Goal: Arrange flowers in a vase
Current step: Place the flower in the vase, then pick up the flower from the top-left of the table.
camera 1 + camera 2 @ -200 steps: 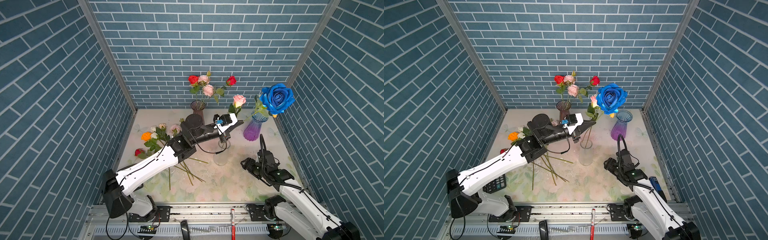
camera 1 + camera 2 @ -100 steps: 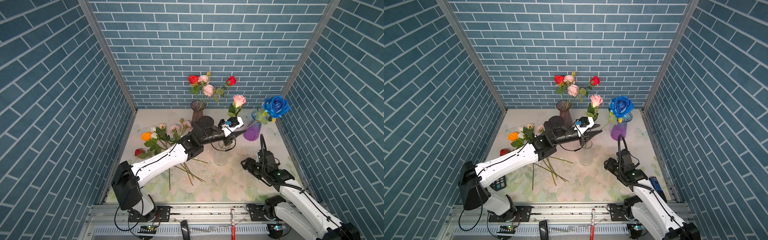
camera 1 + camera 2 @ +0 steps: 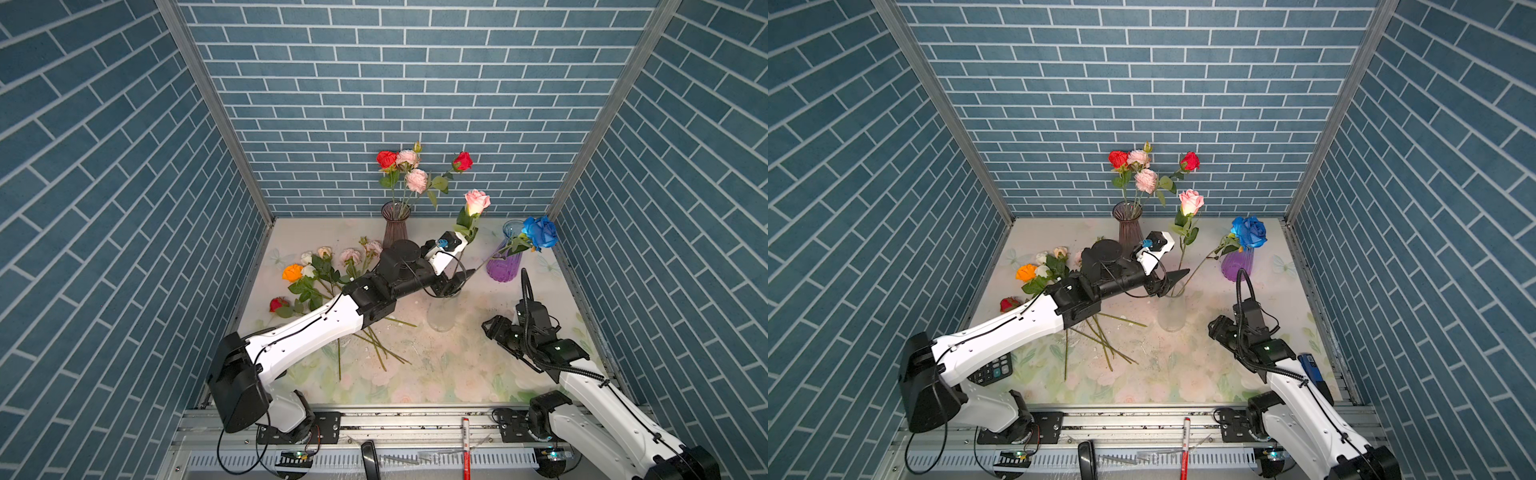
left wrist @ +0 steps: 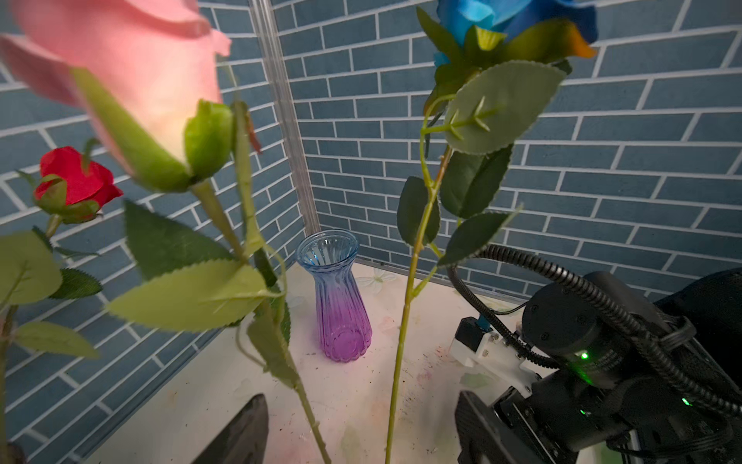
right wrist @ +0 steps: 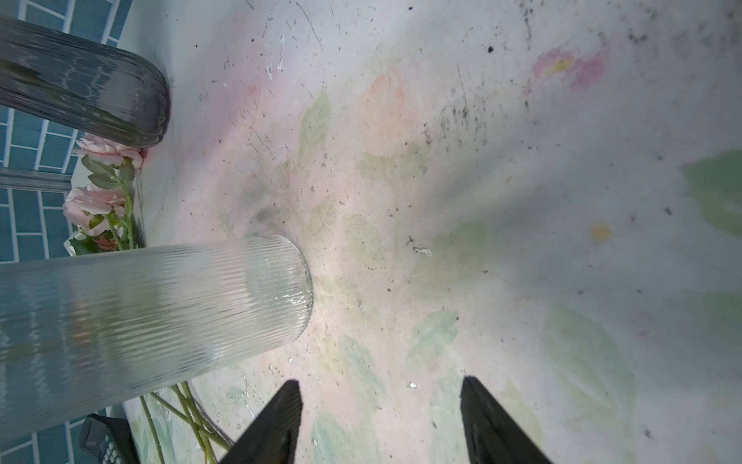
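A clear ribbed vase (image 3: 442,318) (image 3: 1172,318) (image 5: 152,305) stands mid-table. It holds two of the flowers: a pink rose (image 3: 477,201) (image 3: 1191,201) (image 4: 132,68) standing upright, and a blue rose (image 3: 539,232) (image 3: 1249,232) (image 4: 510,16) leaning right. My left gripper (image 3: 461,282) (image 3: 1173,282) (image 4: 361,426) is open at the vase's mouth. Both stems (image 4: 395,381) pass between its fingers without being pinched. More loose flowers (image 3: 324,266) (image 3: 1042,270) lie at the left. My right gripper (image 3: 492,328) (image 3: 1216,328) (image 5: 381,401) hangs open and empty, low over the table to the right of the vase.
A purple-blue vase (image 3: 503,266) (image 3: 1237,266) (image 4: 341,305) stands under the blue bloom. A dark vase (image 3: 395,224) (image 3: 1128,224) at the back holds red and pink flowers. A calculator (image 3: 990,370) lies front left, beside the left arm's base. Brick walls close three sides.
My left gripper has opened and let go of the blue rose. The rose has sunk into the clear vase and tipped right. The left arm reached lower. The right arm is still.
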Controlling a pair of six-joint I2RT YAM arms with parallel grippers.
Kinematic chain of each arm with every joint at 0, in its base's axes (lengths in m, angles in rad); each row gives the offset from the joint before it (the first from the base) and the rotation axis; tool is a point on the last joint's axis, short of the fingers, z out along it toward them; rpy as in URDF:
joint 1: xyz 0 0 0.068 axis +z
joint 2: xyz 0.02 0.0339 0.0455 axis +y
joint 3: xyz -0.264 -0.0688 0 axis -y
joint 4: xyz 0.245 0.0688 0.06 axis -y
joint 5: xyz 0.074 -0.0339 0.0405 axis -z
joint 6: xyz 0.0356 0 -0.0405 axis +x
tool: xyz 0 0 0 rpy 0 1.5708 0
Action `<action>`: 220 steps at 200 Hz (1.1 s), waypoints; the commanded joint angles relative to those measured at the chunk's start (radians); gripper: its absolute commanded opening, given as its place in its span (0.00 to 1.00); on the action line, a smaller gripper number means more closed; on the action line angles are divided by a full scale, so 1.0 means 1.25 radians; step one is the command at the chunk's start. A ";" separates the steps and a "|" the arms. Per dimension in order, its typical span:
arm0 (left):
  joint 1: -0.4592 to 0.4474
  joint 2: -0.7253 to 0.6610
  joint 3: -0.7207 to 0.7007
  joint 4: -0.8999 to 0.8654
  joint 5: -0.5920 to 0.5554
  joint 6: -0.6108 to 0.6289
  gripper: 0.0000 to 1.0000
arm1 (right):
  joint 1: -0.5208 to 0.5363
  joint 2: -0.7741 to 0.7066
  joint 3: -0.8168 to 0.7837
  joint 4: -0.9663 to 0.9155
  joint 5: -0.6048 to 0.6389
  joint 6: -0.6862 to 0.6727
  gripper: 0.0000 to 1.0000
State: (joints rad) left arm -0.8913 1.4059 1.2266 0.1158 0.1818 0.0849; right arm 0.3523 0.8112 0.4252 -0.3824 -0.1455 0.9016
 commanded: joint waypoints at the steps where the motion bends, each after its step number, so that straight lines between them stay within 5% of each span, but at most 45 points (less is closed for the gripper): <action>1: 0.053 -0.056 -0.038 -0.050 -0.051 -0.114 0.77 | -0.004 0.009 -0.008 0.001 -0.005 0.010 0.65; 49: 0.328 -0.187 -0.229 -0.179 0.007 -0.480 0.69 | -0.006 0.119 0.021 0.053 -0.038 -0.007 0.64; 82: 0.461 -0.301 -0.405 -0.212 0.038 -0.565 0.69 | -0.008 0.135 0.025 0.054 -0.050 -0.015 0.64; 124: 0.519 -0.255 -0.481 -0.217 0.028 -0.542 0.72 | -0.012 0.147 0.028 0.054 -0.043 -0.010 0.64; 183: 0.535 -0.003 -0.365 -0.258 0.029 -0.539 0.63 | -0.013 0.147 0.032 0.041 -0.027 0.000 0.64; 220: 0.561 0.054 -0.342 -0.302 -0.031 -0.560 0.60 | -0.014 0.141 0.033 0.029 -0.019 0.004 0.64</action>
State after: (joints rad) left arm -0.2176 1.4551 0.7818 -0.2039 0.1997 -0.5961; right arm 0.3408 0.9920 0.4351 -0.3237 -0.1936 0.9009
